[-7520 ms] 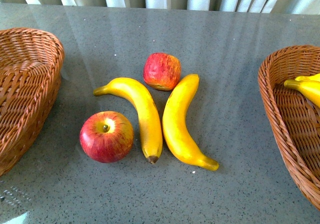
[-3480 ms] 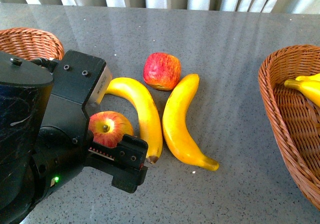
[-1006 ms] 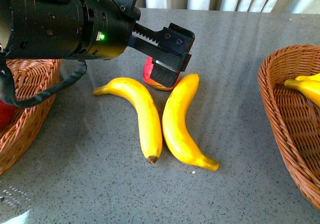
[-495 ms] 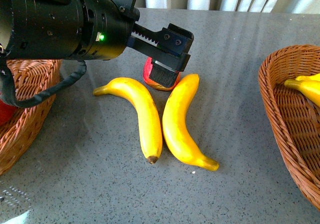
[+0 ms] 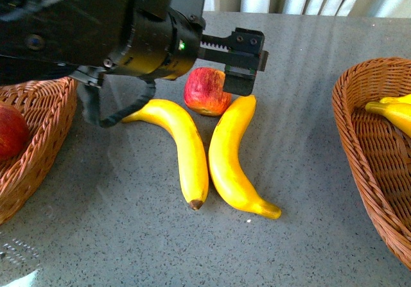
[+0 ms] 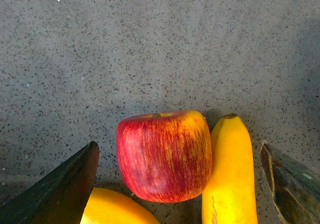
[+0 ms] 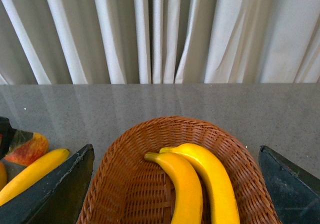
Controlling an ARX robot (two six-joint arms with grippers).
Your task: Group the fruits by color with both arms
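A red apple [image 5: 205, 92] streaked with yellow sits on the grey table, touching the tip of one yellow banana, with another close by. My left gripper [image 5: 239, 75] is open and hovers just above this apple. In the left wrist view the apple [image 6: 164, 155] lies between the open fingers [image 6: 65, 189], with a banana [image 6: 230, 176] beside it. A second apple [image 5: 10, 130] lies in the left basket [image 5: 45, 117]. My right gripper [image 7: 176, 148] is open and empty above the right basket [image 7: 125, 184], which holds two bananas [image 7: 210, 184]. It does not show in the front view.
The right wicker basket [image 5: 359, 146] with its bananas [image 5: 393, 112] stands at the table's right edge. White curtains [image 7: 160, 33] hang behind the table's far edge. The left arm's black body [image 5: 90, 30] hides the far left of the table.
The near apple has gone from the table into the left basket. In the last second my left gripper has shifted a little right and farther back over the remaining apple.
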